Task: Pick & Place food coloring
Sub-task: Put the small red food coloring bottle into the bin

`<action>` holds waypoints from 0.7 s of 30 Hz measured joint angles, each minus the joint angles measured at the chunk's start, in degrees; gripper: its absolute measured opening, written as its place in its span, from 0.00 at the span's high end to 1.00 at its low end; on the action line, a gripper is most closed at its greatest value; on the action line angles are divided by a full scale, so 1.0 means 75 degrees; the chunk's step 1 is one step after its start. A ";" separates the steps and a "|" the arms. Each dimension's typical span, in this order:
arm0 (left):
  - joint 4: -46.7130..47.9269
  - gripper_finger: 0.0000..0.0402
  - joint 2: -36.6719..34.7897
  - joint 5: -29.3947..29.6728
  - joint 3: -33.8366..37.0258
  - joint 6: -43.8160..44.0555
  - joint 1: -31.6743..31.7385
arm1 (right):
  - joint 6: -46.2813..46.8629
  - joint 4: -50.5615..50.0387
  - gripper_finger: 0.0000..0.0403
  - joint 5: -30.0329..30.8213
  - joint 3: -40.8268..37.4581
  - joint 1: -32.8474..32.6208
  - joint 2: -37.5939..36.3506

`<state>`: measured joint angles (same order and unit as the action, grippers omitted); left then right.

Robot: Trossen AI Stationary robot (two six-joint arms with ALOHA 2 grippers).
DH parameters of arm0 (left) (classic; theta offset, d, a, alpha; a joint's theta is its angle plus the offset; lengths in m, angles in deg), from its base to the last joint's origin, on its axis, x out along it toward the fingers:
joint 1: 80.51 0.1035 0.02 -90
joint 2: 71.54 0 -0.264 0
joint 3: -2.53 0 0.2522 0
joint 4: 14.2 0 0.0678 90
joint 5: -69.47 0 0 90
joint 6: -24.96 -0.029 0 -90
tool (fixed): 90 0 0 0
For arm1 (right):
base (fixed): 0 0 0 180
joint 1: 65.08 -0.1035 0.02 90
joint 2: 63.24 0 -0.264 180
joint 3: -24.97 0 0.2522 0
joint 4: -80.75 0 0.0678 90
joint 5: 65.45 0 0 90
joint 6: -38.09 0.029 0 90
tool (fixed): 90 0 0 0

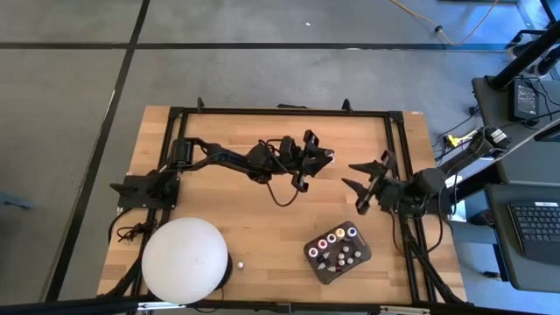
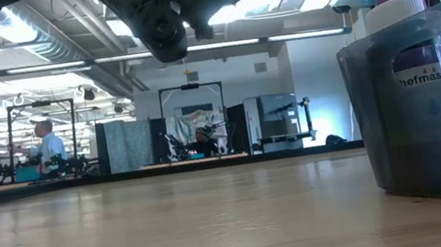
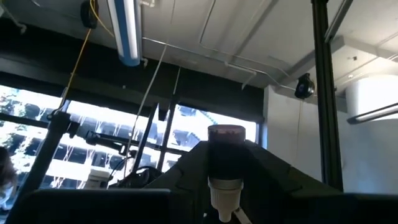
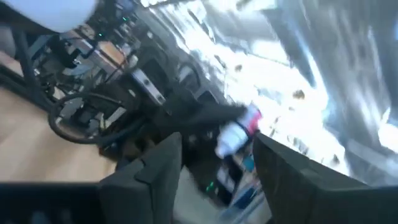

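Close against the low camera stands the dark grey tray (image 2: 433, 106), food coloring bottles (image 1: 338, 248) standing inside it at the table's (image 1: 262, 219) front right. Left of it sits the white dome (image 1: 185, 260). Mid-table, the left gripper (image 1: 325, 158) clamps one white-capped bottle (image 3: 225, 163). Facing it, the right gripper (image 1: 360, 177) spreads wide, holding nothing.

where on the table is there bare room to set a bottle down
Bare wood lies between the white dome and the grey tray, and along the far edge behind both arms. It is crowded mid-table, where the left gripper holds a small bottle facing the right gripper.
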<state>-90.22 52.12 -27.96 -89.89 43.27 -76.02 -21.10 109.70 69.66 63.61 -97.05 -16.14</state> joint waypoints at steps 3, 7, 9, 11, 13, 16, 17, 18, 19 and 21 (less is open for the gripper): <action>-0.0002 0.79 0.0000 0.0001 -0.0117 0.0010 -0.0020 | -0.0806 0.0524 0.53 -0.0426 0.0000 0.0126 0.0208; -0.0002 0.78 0.0000 0.0000 -0.0249 0.0061 -0.0069 | -0.1151 0.0958 0.53 -0.0552 0.0021 0.0316 0.0425; 0.0000 0.78 0.0000 0.0001 -0.0339 0.0061 -0.0108 | -0.1198 0.0976 0.53 -0.0684 0.0088 0.0441 0.0531; 0.0000 0.79 0.0000 0.0001 -0.0450 0.0061 -0.0145 | -0.1181 0.0966 0.53 -0.0905 0.0144 0.0583 0.0624; 0.0002 0.79 0.0000 -0.0003 -0.0527 0.0061 -0.0189 | -0.1175 0.1054 0.53 -0.1097 0.0212 0.0716 0.0736; 0.0001 0.79 0.0000 -0.0007 -0.0609 0.0000 -0.0246 | -0.1177 0.1429 0.53 -0.1244 0.0328 0.0891 0.0924; 0.0003 0.79 0.0000 -0.0003 -0.0614 -0.0076 -0.0260 | -0.1178 0.1489 0.53 -0.1317 0.0374 0.0949 0.0980; 0.0003 0.79 0.0000 0.0005 -0.0614 -0.0165 -0.0292 | -0.1178 0.1535 0.53 -0.1426 0.0407 0.1001 0.1040; 0.0005 0.79 0.0000 0.0029 -0.0611 -0.0240 -0.0302 | -0.1178 0.1540 0.53 -0.1529 0.0451 0.1056 0.1103; 0.0003 0.79 0.0000 0.0057 -0.0613 -0.0261 -0.0306 | -0.1178 0.1534 0.53 -0.1639 0.0553 0.1165 0.1242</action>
<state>-90.19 52.12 -27.54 -94.49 41.31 -78.32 -29.94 121.20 57.37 67.76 -88.32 -6.82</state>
